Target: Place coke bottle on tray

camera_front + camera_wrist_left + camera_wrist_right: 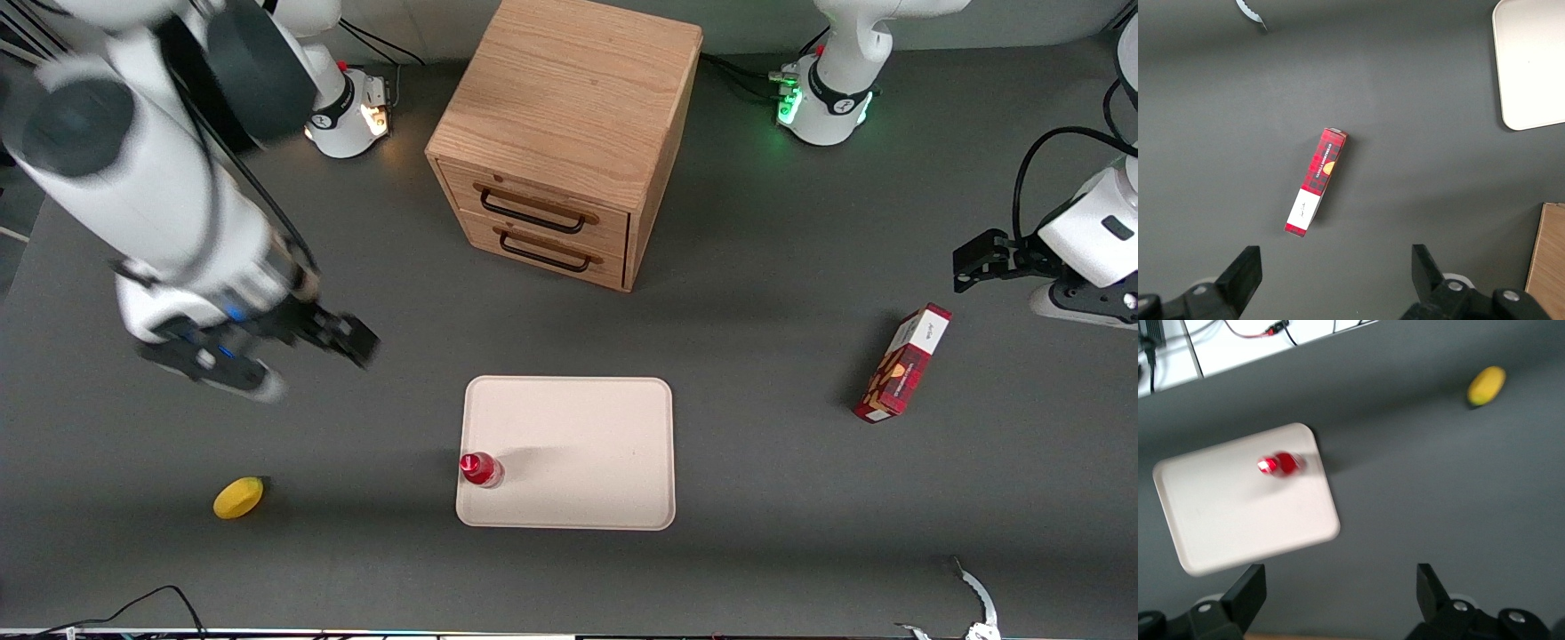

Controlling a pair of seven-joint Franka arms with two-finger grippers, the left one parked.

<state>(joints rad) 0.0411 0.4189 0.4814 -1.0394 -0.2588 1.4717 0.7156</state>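
Note:
The small red coke bottle (481, 469) stands upright on the pale cream tray (587, 444), close to the tray's edge toward the working arm's end. It also shows in the right wrist view (1279, 464), on the tray (1225, 513). My right gripper (351, 342) is open and empty, raised above the table, well apart from the tray and farther from the front camera than the bottle. Its two fingers (1248, 590) stand wide apart with bare table between them.
A wooden two-drawer cabinet (569, 133) stands farther from the front camera than the tray. A yellow lemon (238, 497) lies toward the working arm's end. A red-and-white carton box (902, 363) lies toward the parked arm's end, also in the left wrist view (1315, 181).

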